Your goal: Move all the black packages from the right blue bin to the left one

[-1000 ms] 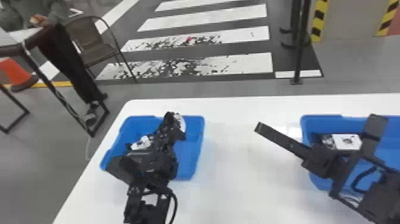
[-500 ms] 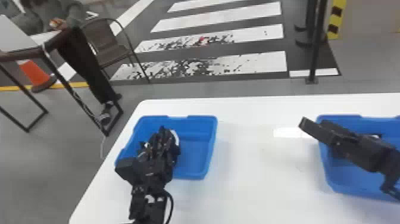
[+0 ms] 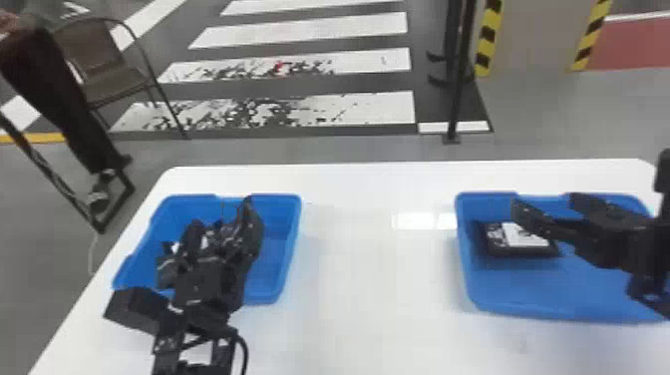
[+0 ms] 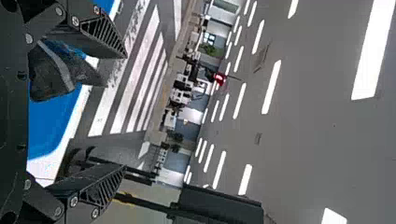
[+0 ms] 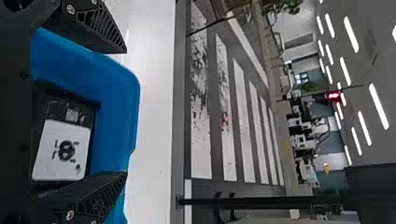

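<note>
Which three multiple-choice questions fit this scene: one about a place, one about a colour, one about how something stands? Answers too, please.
1. Where is the black package with the white label?
A) On the floor
B) In the right bin
C) On the table between the bins

2. What colour is the left bin?
A) Blue
B) Yellow
C) Red

3. How do the fingers of the right gripper stand?
A) Pressed together
B) Clamped on a package
C) Apart

1 B: it lies within that bin's walls.
2 A: its rim and inside are blue.
3 C: the right wrist view shows a wide gap between their tips.
</note>
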